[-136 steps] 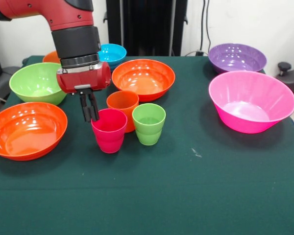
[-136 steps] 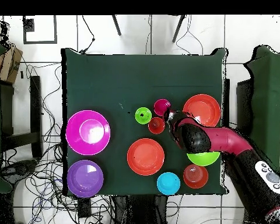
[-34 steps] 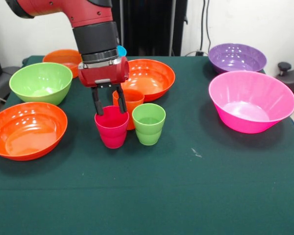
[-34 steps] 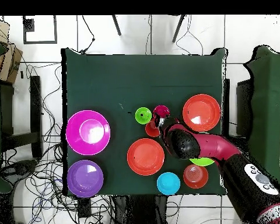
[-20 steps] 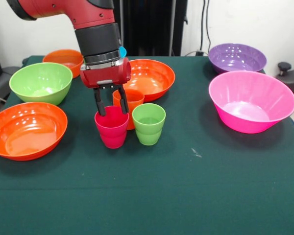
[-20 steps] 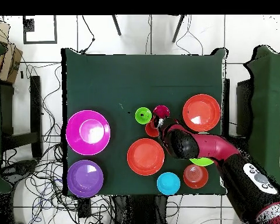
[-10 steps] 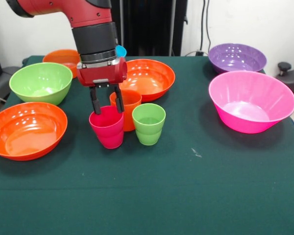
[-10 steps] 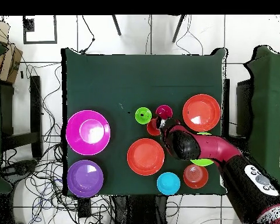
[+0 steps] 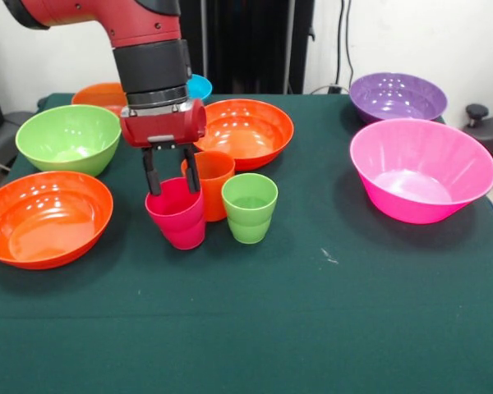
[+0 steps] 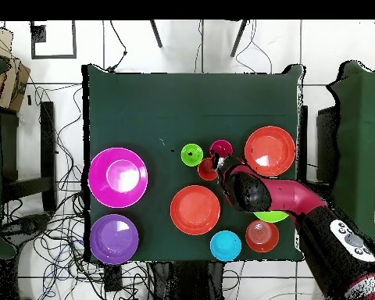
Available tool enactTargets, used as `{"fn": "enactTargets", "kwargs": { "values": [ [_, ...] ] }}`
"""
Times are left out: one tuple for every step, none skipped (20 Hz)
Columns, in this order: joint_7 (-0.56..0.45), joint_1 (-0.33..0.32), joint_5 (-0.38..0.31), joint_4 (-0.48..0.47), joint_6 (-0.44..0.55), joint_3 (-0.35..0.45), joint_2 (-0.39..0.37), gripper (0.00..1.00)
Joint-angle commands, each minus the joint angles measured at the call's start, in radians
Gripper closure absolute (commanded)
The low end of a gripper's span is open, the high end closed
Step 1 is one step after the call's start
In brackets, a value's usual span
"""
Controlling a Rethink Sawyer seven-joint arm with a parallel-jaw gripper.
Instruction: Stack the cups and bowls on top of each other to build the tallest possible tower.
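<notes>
My gripper [image 9: 171,180] hangs over the magenta-red cup [image 9: 177,217], with one finger at each side of its rim. It is open with its fingertips in the mouth of the cup, which stands a little tilted on the green cloth. The orange cup [image 9: 212,174] is just behind it and the light green cup [image 9: 249,207] is to its right. In the overhead view the gripper [image 10: 216,160] sits between the magenta-red cup [image 10: 220,148] and the half-hidden orange cup [image 10: 207,170], with the green cup [image 10: 192,154] beside them.
Bowls ring the cups: a wide orange bowl [image 9: 43,217], a green bowl [image 9: 66,138], a small orange bowl [image 9: 99,94] and a blue bowl [image 9: 199,84] partly behind the arm, a second wide orange bowl [image 9: 242,131], a purple bowl [image 9: 397,96] and a large pink bowl [image 9: 421,168].
The gripper came from left of the cups to over the magenta-red cup, opened and brought its fingertips within the rim. In the last second it has shifted left, taking the cup with it.
</notes>
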Motion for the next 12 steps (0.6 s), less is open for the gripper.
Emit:
{"fn": "enactTargets", "kwargs": {
  "values": [
    [0.030,0.017,-0.024,-0.086,0.017,-0.020,0.043,0.00],
    [0.035,0.019,-0.024,-0.081,0.014,-0.023,0.038,0.00],
    [0.036,0.019,-0.023,-0.077,0.014,-0.023,0.035,0.00],
    [0.038,0.019,-0.022,-0.073,0.015,-0.023,0.031,0.00],
    [0.038,0.018,-0.019,-0.067,0.020,-0.023,0.022,0.00],
    [0.040,0.017,-0.017,-0.060,0.023,-0.023,0.012,0.00],
    [0.042,0.017,-0.017,-0.054,0.024,-0.026,0.006,0.00],
    [0.042,0.015,-0.013,-0.047,0.031,-0.024,-0.001,0.00],
    [0.044,0.013,-0.016,-0.039,0.024,-0.028,-0.002,0.00],
    [0.046,0.012,-0.016,-0.034,0.023,-0.028,-0.006,0.00],
    [0.044,0.011,-0.013,-0.036,0.030,-0.025,-0.007,0.00],
    [0.044,0.010,-0.012,-0.033,0.031,-0.024,-0.010,0.00]
  ]
}}
